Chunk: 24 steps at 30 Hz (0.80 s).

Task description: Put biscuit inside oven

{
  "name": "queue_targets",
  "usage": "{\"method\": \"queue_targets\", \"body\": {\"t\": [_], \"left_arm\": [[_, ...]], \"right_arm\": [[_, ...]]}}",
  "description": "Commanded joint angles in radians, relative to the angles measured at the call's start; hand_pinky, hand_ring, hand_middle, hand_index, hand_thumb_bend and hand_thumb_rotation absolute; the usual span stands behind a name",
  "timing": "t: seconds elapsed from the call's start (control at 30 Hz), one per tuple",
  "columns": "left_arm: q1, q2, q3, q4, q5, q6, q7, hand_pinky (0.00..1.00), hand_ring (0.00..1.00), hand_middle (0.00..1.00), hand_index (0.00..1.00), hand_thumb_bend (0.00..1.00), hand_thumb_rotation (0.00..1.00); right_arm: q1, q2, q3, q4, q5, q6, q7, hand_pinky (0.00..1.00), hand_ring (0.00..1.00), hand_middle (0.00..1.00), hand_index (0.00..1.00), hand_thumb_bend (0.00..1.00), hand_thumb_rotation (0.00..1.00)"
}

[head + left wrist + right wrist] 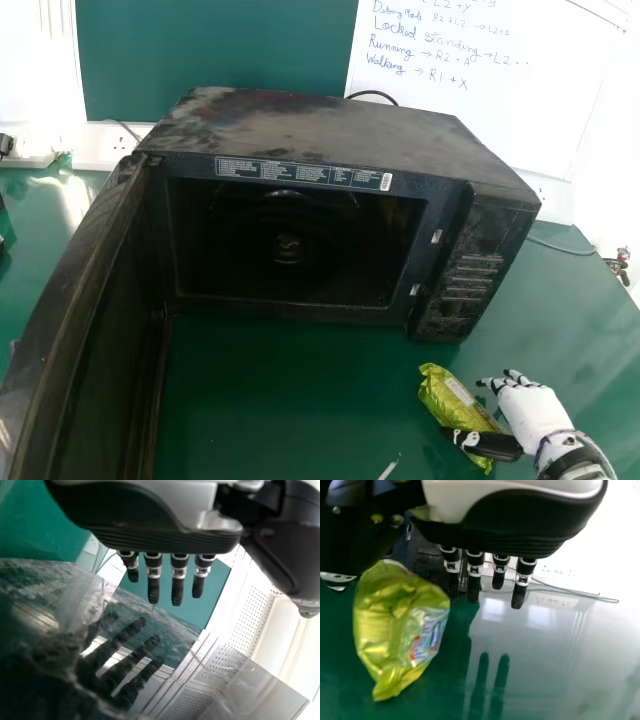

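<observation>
My right hand [527,411] is at the lower right of the head view, its thumb across the green biscuit packet [452,402] and its fingers extended beyond the packet's right side. In the right wrist view the packet [400,627] lies beside the thumb, and the straight fingers of the hand [474,575] are not wrapped round it. The black oven [330,135] stands with its door [90,330] swung wide on the left. My left hand [177,580] has straight fingers with nothing in them, close to a glossy dark surface that mirrors them.
Green table [290,400] stretches before the oven cavity. A whiteboard [480,90] leans behind the oven, and cables [560,246] run at the right. A small pale strip [388,468] shows at the head view's bottom edge.
</observation>
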Motion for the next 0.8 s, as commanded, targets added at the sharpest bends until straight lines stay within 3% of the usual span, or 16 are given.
{"method": "queue_targets", "body": {"t": [0.0, 0.23, 0.77], "left_arm": [[0.018, -0.025, -0.009, -0.005, 0.007, -0.015, 0.002, 0.86, 0.9, 0.92, 0.96, 0.94, 0.67], [0.021, -0.026, -0.014, -0.007, 0.004, -0.016, 0.004, 0.86, 0.9, 0.92, 0.96, 0.94, 0.66], [0.024, -0.031, -0.022, -0.007, 0.004, -0.022, 0.006, 0.86, 0.9, 0.92, 0.96, 0.94, 0.66]], "right_arm": [[-0.01, -0.01, 0.016, -0.006, -0.012, 0.0, -0.008, 0.81, 0.87, 0.9, 0.91, 1.0, 0.57], [-0.027, 0.0, 0.034, -0.009, -0.02, 0.005, -0.014, 0.81, 0.86, 0.9, 0.91, 1.0, 0.57], [-0.072, -0.061, 0.075, 0.019, -0.045, -0.027, 0.018, 0.81, 0.86, 0.9, 0.91, 1.0, 0.6]]}}
